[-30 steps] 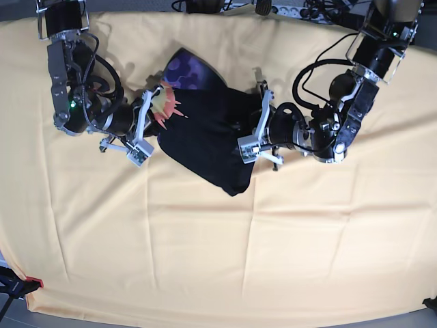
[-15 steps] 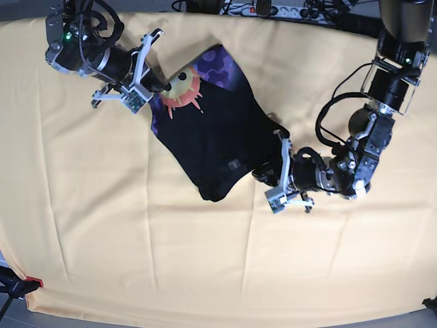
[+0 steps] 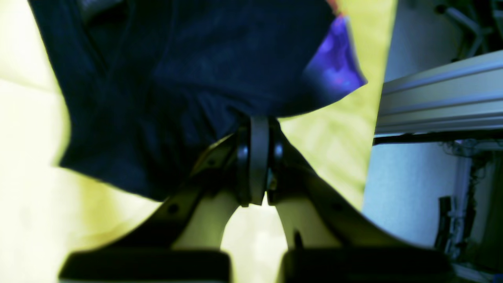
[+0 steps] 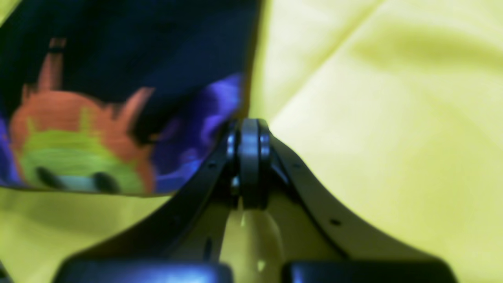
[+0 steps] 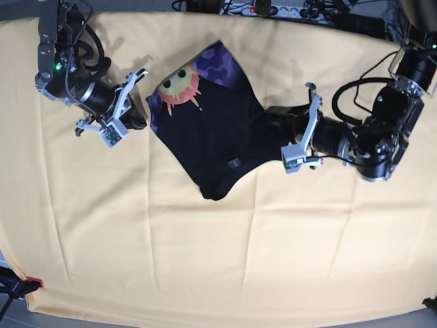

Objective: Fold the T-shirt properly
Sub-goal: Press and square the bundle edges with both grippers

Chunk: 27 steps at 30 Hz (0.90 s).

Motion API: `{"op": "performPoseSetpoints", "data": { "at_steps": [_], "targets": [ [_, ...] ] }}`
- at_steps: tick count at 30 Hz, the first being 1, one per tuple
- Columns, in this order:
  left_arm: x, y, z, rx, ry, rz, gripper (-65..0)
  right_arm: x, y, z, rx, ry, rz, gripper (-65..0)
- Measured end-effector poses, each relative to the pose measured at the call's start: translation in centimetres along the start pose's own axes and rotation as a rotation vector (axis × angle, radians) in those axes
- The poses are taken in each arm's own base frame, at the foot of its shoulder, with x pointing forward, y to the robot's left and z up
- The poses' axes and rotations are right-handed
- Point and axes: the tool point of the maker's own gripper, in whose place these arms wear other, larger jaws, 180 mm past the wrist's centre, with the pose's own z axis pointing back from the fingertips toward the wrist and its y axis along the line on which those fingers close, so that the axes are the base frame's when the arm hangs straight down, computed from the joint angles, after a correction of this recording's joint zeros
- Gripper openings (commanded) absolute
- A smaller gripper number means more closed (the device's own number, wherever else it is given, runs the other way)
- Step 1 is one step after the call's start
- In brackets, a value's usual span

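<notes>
Black T-shirt [image 5: 212, 137] held up, spread out, near the middle of the yellow-clothed bench [image 5: 205, 260], print side showing toward 11 o'clock. Right fingers [image 4: 248, 129] pinched tight on the printed edge at 9 o'clock of the shirt; left fingers [image 3: 257, 125] clamped on the plain black edge at 3 o'clock. Held at opposite sides, probably to pull the fabric taut and flat. Mostly smooth by now

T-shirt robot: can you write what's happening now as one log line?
T-shirt: spread in the air, print up | left gripper: shut on T-shirt edge | right gripper: shut on T-shirt edge | tablecloth: wrinkled
</notes>
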Motion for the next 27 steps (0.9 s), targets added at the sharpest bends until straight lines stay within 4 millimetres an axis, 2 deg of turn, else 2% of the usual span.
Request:
{"op": "performPoseSetpoints", "data": {
  "at_steps": [3, 5, 9, 12, 16, 18, 22, 27],
  "targets": [
    [-3.1, 0.5, -1.6, 0.069, 0.080, 0.005, -65.0, -0.3, -0.2, -1.3, 0.023, 0.020, -0.009, -65.0],
    [-3.6, 0.9, -2.5, 0.099, 0.096, -0.010, -65.0, 0.1, 0.3, -1.9, 0.048, 0.017, -0.001, -65.0],
    [-2.2, 0.9, -4.5, 0.119, 0.045, -0.050, -65.0, -0.4, 1.6, -2.1, 0.097, 0.046, 0.016, -65.0],
    [-1.8, 2.0, -5.1, 0.162, 0.010, -0.116, -65.0, -1.1, 3.4, -2.2, 0.172, 0.077, -0.015, -65.0],
    [-1.2, 4.2, -5.8, 0.209, 0.006, -0.240, -65.0, -2.1, 4.0, -1.9, 0.179, 0.103, -0.022, -65.0],
    [-0.6, 5.3, -6.1, 0.222, -0.011, -0.294, -65.0, -2.3, 4.2, -1.2, 0.168, 0.106, -0.017, -65.0],
    [0.1, 6.7, -6.5, 0.217, -0.077, -0.318, -65.0, -2.4, 6.3, 0.6, 0.163, 0.101, -0.032, -65.0],
    [1.8, 8.4, -7.0, 0.248, -0.059, -0.356, -65.0, -1.5, 8.3, 2.2, 0.157, 0.063, -0.053, -65.0]
  ]
}}
